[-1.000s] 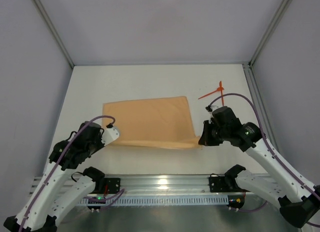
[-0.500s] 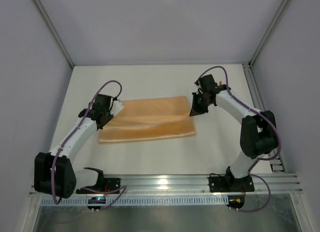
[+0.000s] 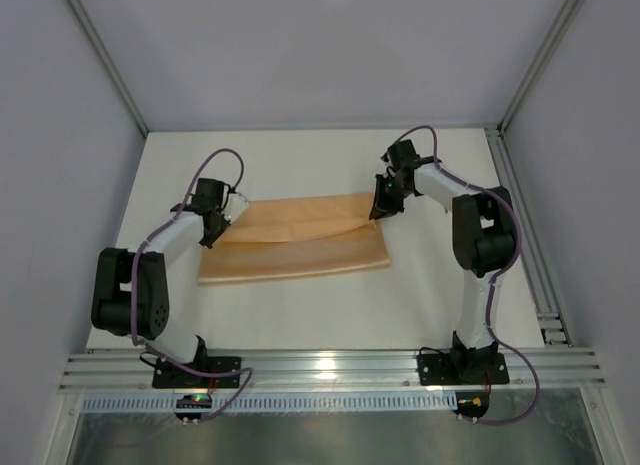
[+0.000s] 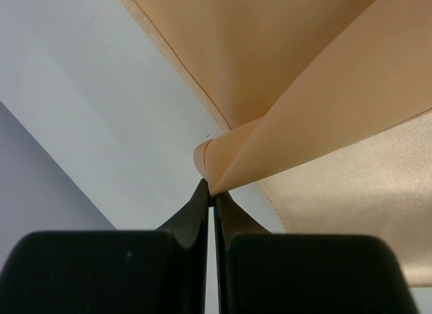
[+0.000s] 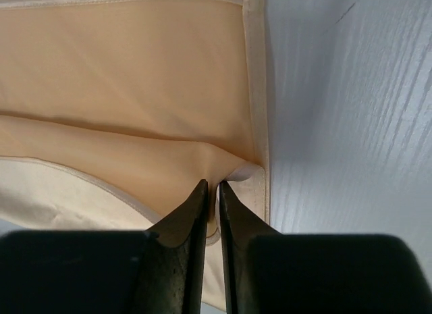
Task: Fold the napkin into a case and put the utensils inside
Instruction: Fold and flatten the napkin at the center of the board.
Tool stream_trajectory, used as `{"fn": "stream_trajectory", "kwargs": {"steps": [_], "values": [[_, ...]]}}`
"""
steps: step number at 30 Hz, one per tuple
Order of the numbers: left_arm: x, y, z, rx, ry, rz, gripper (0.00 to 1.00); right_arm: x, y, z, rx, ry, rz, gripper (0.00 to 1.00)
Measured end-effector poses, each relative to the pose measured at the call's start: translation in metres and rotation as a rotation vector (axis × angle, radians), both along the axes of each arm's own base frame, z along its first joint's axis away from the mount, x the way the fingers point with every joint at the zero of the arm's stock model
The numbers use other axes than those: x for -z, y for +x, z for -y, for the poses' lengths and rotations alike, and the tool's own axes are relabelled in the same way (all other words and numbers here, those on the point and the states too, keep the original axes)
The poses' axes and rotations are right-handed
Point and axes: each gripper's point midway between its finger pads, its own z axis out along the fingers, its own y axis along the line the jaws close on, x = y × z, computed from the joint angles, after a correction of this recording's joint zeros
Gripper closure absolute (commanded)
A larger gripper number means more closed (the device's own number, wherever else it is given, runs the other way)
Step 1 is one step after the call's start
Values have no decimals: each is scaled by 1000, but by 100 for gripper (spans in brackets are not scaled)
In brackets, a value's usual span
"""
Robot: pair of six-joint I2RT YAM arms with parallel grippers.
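Observation:
The peach-orange napkin [image 3: 300, 240] lies folded over on the white table [image 3: 300, 165], its near edge carried up to about its middle. My left gripper [image 3: 212, 233] is at the napkin's left end and is shut on a corner of the cloth [image 4: 223, 159]; its tips [image 4: 211, 192] pinch it tight. My right gripper [image 3: 379, 211] is at the napkin's right end. Its tips [image 5: 210, 192] stand a little apart, with a raised fold of napkin [image 5: 135, 77] in the narrow gap. The utensils are hidden in every view.
Both arms reach far out over the table, the right arm [image 3: 470, 215] along the right side. Grey enclosure walls [image 3: 320, 55] ring the table, and a metal rail [image 3: 320, 370] runs along the near edge.
Both arms swung from the near edge toward the far side, carrying the napkin's near edge up and over. The right jaws, shut before, have parted slightly.

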Motion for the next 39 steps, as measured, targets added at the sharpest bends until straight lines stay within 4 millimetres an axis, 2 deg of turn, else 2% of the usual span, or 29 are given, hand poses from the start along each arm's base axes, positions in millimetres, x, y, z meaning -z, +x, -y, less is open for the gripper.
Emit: {"fn": "stream_trajectory", "kwargs": {"steps": [3,5,8,9,10,13,16,22,29,31,33,36,39], "values": [[8,5,4,6,-17,-7,100,4,6,3,20,5,0,85],[13,8,6,10,-26,-10,100,3,10,5,34,10,7,74],[20,13,7,8,-31,-13,100,1,15,7,44,18,25,70],[21,16,8,4,-34,-11,100,1,18,8,47,20,32,65],[22,19,8,-1,-36,-5,100,0,20,8,49,22,42,56],[21,28,9,-14,-39,9,100,-5,27,9,42,24,81,50],[18,39,10,-32,-47,30,100,-19,35,9,6,25,156,44],[14,58,10,-71,-54,60,99,-51,36,12,-78,25,341,39],[17,81,-3,-159,-73,58,99,-62,39,8,-184,57,435,39],[16,83,-5,-174,-78,61,99,-58,36,11,-206,43,443,39],[16,83,-6,-183,-81,61,98,-50,23,16,-239,24,439,40],[18,81,-6,-183,-80,51,99,-35,-5,23,-324,-8,443,40],[24,80,-6,-185,-77,35,98,-30,-33,27,-475,-49,518,37]]}}
